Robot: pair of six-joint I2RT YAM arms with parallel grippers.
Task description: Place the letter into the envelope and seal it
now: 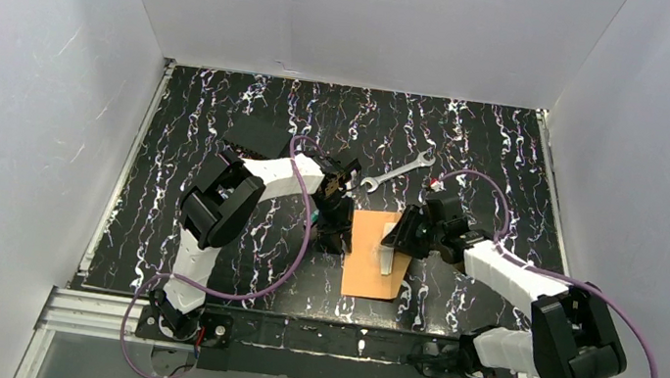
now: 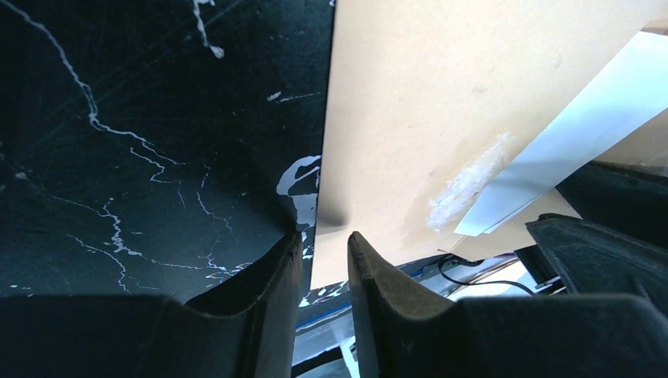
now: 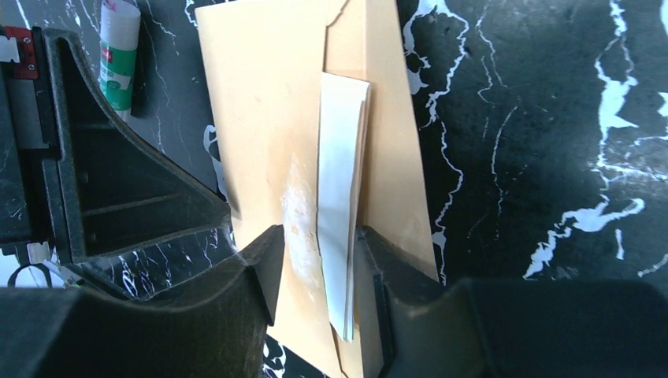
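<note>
Top external: envelope [image 1: 369, 271] lies flat at centre of the marbled tabletop [image 1: 504, 153], a bit below middle. The letter [image 1: 387, 258], a folded pale strip, lies on the envelope's right part; can't tell if any of it is tucked inside. A wrench [image 1: 398, 171] sits just above the envelope, apart from it.

Left wrist: left claw [image 2: 324, 236] is only narrowly spread and straddles the envelope's left edge, one fingertip over bare tabletop, the other over the paper. It grips nothing.

Right wrist: right claw [image 3: 317, 231] is spread, with fingers either side of the letter and a whitish smear [image 3: 295, 205] on the envelope between them. It pinches nothing. A glue stick [image 3: 118, 55] is at the upper left of the frame.
</note>
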